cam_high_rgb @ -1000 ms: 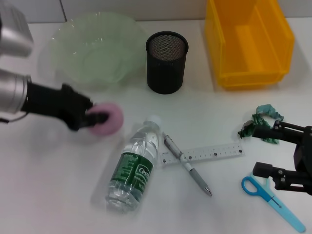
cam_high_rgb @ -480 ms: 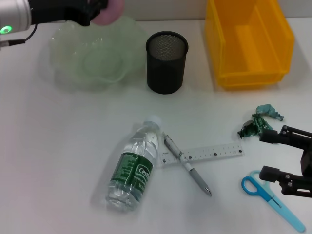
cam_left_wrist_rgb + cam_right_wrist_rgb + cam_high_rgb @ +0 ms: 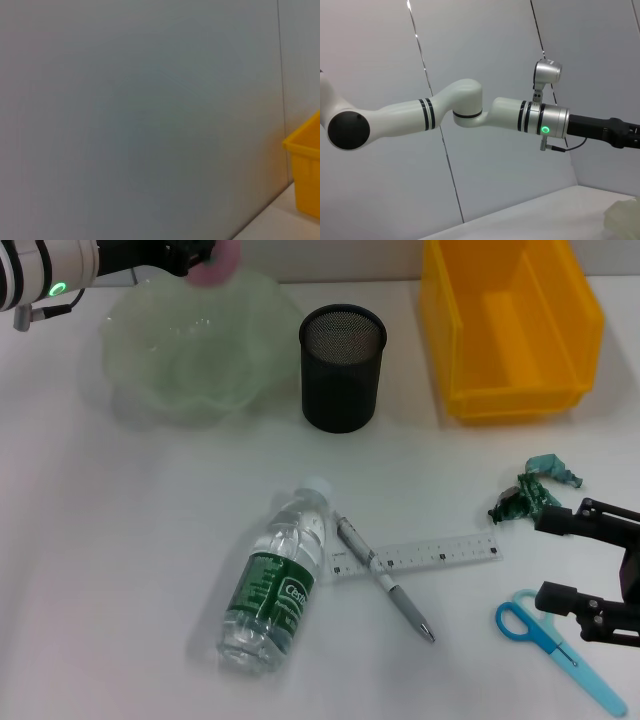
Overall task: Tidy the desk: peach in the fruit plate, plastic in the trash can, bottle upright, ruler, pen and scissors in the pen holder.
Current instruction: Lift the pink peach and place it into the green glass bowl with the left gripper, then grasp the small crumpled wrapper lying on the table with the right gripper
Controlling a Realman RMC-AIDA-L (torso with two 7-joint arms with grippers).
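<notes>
My left gripper point(image 3: 203, 257) is at the far left, shut on the pink peach point(image 3: 218, 262), which hangs above the back rim of the pale green fruit plate point(image 3: 150, 370). The bottle point(image 3: 273, 585) lies on its side in the middle of the desk. Beside it lies the pen point(image 3: 386, 581), crossing the ruler point(image 3: 440, 551). The black mesh pen holder point(image 3: 342, 368) stands behind them. The crumpled green plastic point(image 3: 528, 494) and the blue scissors point(image 3: 560, 645) lie at the right. Between these two my right gripper point(image 3: 562, 555) stands open and holds nothing.
The yellow trash can point(image 3: 510, 325) stands at the back right, and its corner shows in the left wrist view point(image 3: 306, 170). In the right wrist view the left arm point(image 3: 470, 107) reaches across in front of the wall, above the plate's edge point(image 3: 624, 220).
My left gripper has carried the peach from the desk's left side up and back to above the plate's far rim. The right gripper has shifted slightly to the right.
</notes>
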